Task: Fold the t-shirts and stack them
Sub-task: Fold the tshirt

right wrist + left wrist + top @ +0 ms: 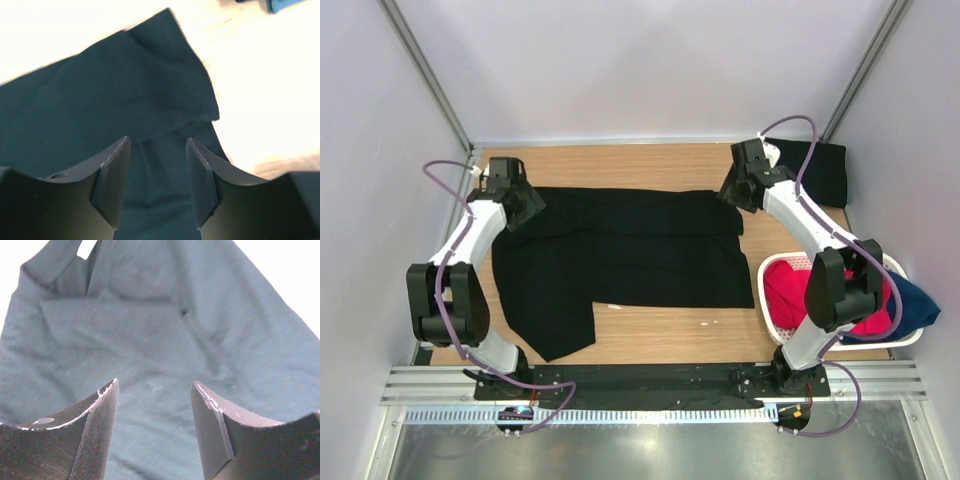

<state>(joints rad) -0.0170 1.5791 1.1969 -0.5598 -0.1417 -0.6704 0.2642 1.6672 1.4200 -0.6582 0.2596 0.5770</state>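
Two hands are over the cloth, one at each far corner of the big black t-shirt. That shirt lies flat across the middle of the pale wood-grain desk, soft and matte. A long band is doubled over along its far edge. Its near edge makes a stepped outline, with one squarish flap dropping toward the left arm's base.

The left hand sits over the far left corner. From its wrist camera the jaws stand well apart with nothing between them, only gently rumpled fabric below. A diagonal crease and a layered fold edge run across that fabric. One of its pads shows a fine mesh-like grain, and the finger edges look scuffed pale.

Over to the right hand, above the far right corner. Its jaws are parted too and grip nothing. Smooth dark wedge-shaped fingers frame a pointed flap of cloth lying over another layer, with bright bare wood beside it.

A folded black shirt rests in a neat rectangle at the far right corner, apart from the spread one. On the near right sits a white oval plastic basket holding red cloth, with blue cloth spilling over its right rim.
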